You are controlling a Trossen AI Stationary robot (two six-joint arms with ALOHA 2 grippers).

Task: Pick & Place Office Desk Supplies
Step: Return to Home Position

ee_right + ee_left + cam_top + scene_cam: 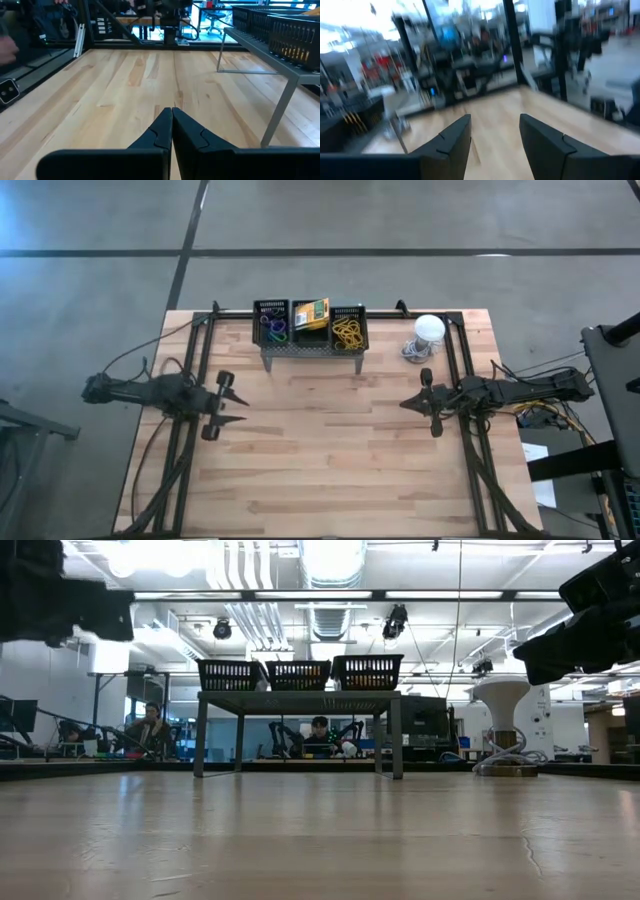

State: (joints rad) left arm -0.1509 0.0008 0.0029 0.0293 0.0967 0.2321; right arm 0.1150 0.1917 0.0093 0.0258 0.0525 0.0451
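Wide bare table [330, 470] lies open between our left gripper [243, 409], fingers apart, and our right gripper [406, 403], fingers pressed together. At the far edge, on the grey stand [312, 351], sit three black mesh baskets [258, 320] with coloured loops [274, 328], crayon boxes [311, 313] and yellow bands [347, 332].

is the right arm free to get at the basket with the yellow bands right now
Probably yes: only bare table lies between the shut right gripper and that basket, which sits open-topped on the stand.

You're getting bright, even light on the table [330, 460], ceiling lamps [335, 558] are glaring in the low view, and the stand [312, 352] is casting only a soft shadow.
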